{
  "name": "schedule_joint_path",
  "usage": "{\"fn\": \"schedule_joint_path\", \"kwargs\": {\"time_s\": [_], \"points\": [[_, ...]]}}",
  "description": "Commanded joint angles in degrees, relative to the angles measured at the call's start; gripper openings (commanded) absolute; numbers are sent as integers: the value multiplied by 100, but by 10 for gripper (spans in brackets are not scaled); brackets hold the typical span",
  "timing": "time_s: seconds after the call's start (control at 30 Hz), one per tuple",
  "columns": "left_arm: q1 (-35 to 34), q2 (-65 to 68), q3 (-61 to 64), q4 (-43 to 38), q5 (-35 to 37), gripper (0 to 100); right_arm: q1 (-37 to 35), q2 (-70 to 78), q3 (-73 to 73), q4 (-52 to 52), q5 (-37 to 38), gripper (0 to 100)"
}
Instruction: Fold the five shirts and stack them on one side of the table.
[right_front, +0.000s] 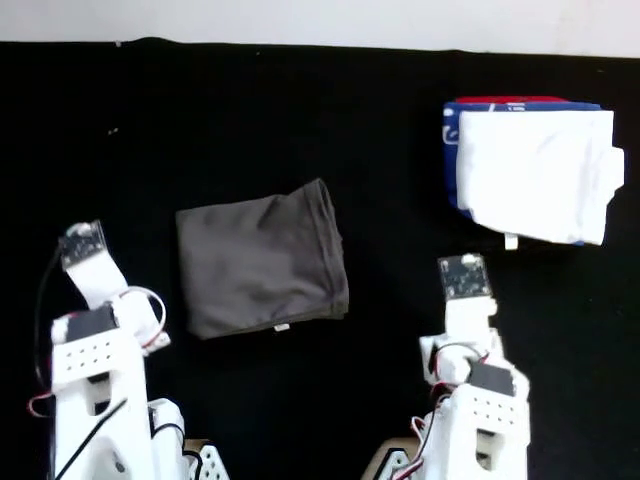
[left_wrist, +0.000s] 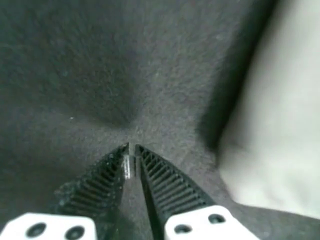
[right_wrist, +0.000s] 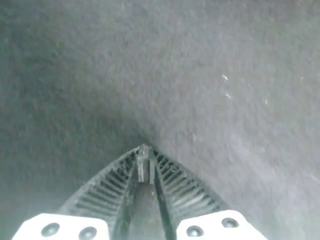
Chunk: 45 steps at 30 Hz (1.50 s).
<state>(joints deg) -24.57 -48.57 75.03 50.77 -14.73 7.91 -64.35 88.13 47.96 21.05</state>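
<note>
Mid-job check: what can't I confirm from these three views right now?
- High view: the white shirt covers whatever lies under it. Only a blue shirt edge and a red sliver show, so the number of shirts beneath cannot be counted.
- High view: the grey shirt hides its own inner folds.
- Left wrist view: the pale patch beside the left gripper is too blurred to name.

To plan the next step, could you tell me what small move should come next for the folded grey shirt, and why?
Probably open the right gripper and ease it toward the grey shirt. That shirt lies folded mid-table, apart from the stack topped by a white shirt at the far right. The right gripper and the left one are both shut and empty.
</note>
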Motion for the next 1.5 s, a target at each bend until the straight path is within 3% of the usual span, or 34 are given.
{"fn": "schedule_joint_path", "kwargs": {"time_s": [0.0, 0.2, 0.4, 0.63, 0.77, 1.03, 1.47], "points": [[-57, -92, 532, -730, -70, 8, 48, 13, -1552, 1165, -273, 19], [-48, -101, 620, -853, -62, 8, -1112, 75, -3512, 2404, -774, 200], [-48, -101, 620, -862, -53, 8, -2404, 1270, -4734, 2185, -1503, 215], [-40, -101, 620, -862, -53, 8, -3512, 3969, -6651, 2193, -2892, 284], [-40, -101, 629, -862, -53, 8, -3829, 5534, -7653, 2202, -3622, 386], [-40, -101, 629, -870, -53, 8, -4462, 7820, -9253, 2202, -3763, 385], [-40, -101, 629, -870, -53, 8, -4092, 10492, -10870, 2237, -3763, 385]]}}
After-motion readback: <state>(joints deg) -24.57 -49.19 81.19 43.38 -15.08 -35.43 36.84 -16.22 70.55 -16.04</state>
